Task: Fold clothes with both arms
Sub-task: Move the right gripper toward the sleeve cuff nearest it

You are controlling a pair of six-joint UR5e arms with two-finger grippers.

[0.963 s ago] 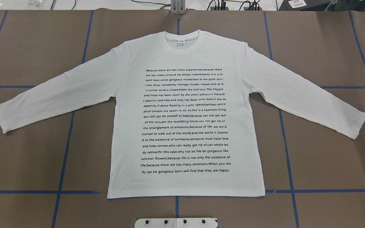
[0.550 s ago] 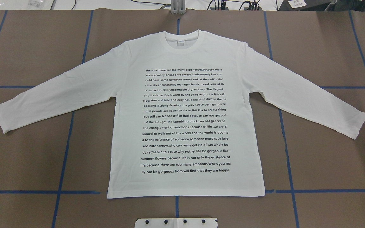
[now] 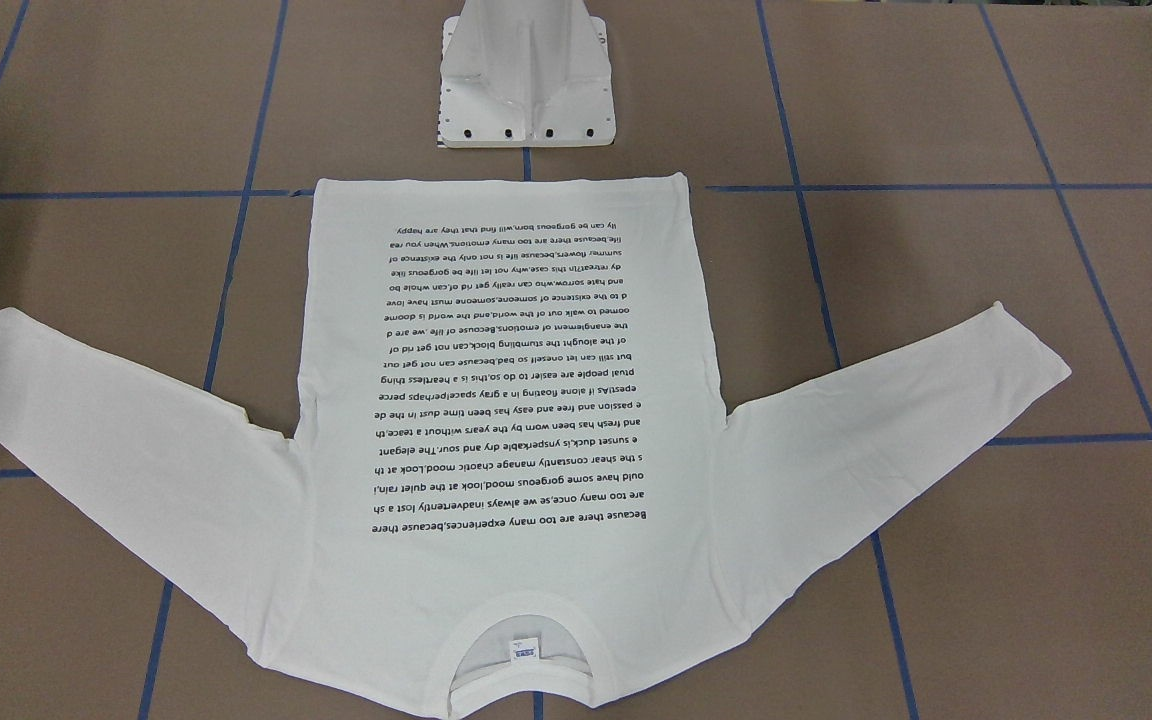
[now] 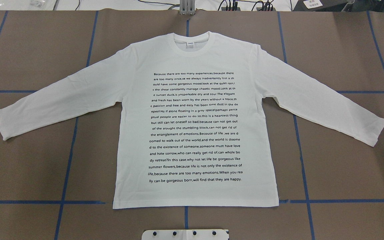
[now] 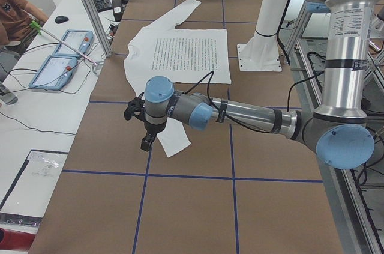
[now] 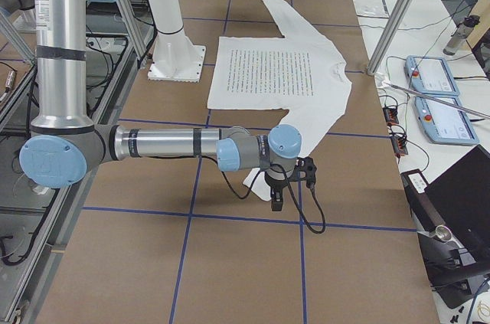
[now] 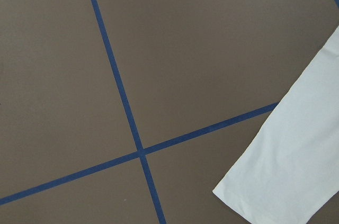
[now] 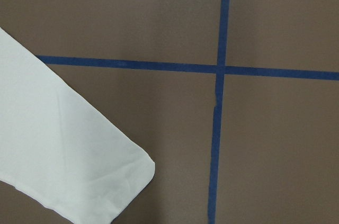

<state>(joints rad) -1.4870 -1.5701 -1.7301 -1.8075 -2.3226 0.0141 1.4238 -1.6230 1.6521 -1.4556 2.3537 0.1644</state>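
The clothes are one white long-sleeved T-shirt (image 4: 135, 133) lying flat and print side up on the brown table, collar (image 4: 192, 41) far from the robot and both sleeves spread out. The front-facing view shows the shirt (image 3: 356, 580) the same way. My left gripper (image 5: 147, 137) shows only in the exterior left view, hanging over the left sleeve's cuff (image 7: 286, 176). My right gripper (image 6: 277, 194) shows in the exterior right view, over the right sleeve's cuff (image 8: 63, 155), and just at the top edge of the exterior left view. I cannot tell whether either is open or shut.
Blue tape lines (image 4: 68, 146) grid the brown table. The white pedestal base (image 3: 526, 95) stands just behind the shirt's hem. A side table with control pendants (image 5: 63, 56) and cables runs along the far side. A person (image 5: 15, 5) sits beside it.
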